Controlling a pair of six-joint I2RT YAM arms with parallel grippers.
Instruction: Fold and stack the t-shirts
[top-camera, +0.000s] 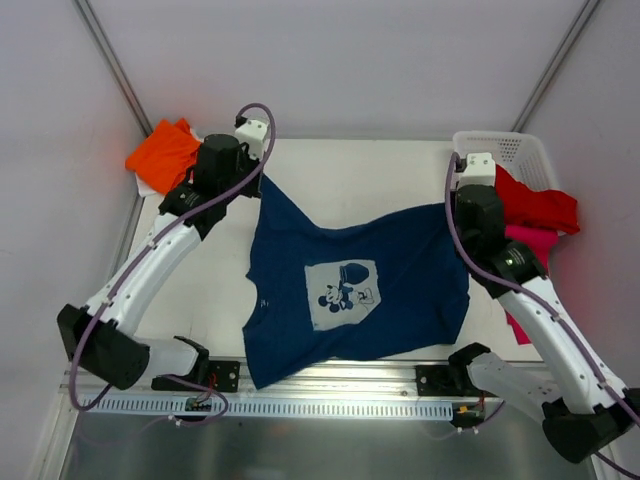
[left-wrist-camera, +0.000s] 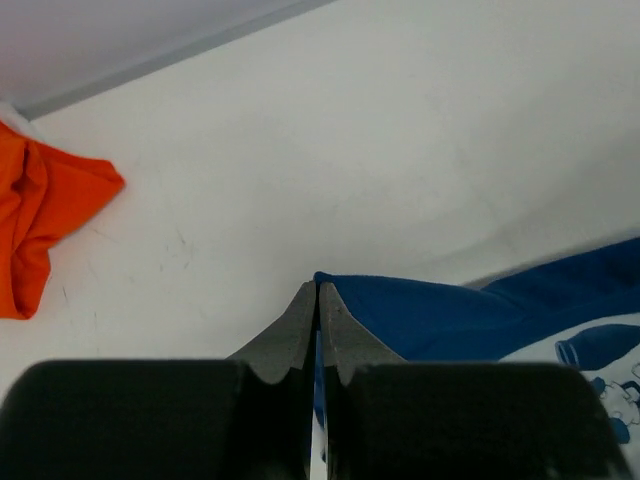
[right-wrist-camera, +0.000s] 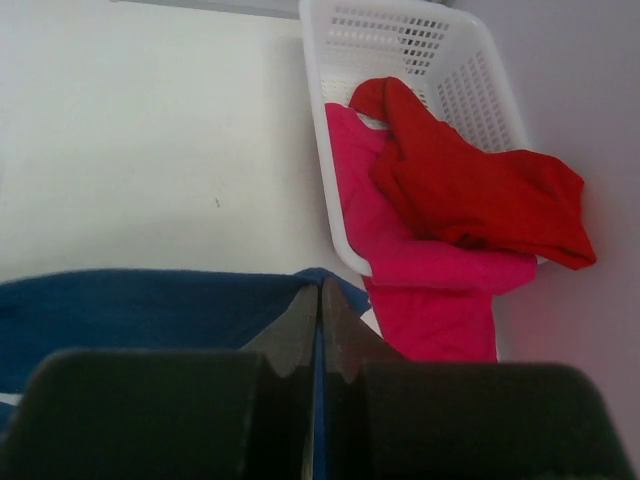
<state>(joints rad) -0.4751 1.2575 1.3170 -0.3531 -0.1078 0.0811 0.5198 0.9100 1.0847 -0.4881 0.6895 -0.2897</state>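
The navy blue t-shirt (top-camera: 350, 285) with a pale square cartoon-mouse print is held spread out in the air above the white table, print up. My left gripper (top-camera: 257, 182) is shut on its far left corner; the left wrist view shows blue cloth (left-wrist-camera: 440, 315) pinched between the pads. My right gripper (top-camera: 462, 205) is shut on its far right corner, with blue cloth (right-wrist-camera: 150, 305) between the pads. The orange t-shirt (top-camera: 163, 155) lies at the far left corner. The red t-shirt (top-camera: 538, 205) and the magenta-pink t-shirt (top-camera: 527, 250) hang over the basket's near edge.
A white plastic mesh basket (top-camera: 510, 150) stands at the far right of the table. A metal rail (top-camera: 330, 405) runs along the near edge by the arm bases. Grey walls enclose the table at the back and sides.
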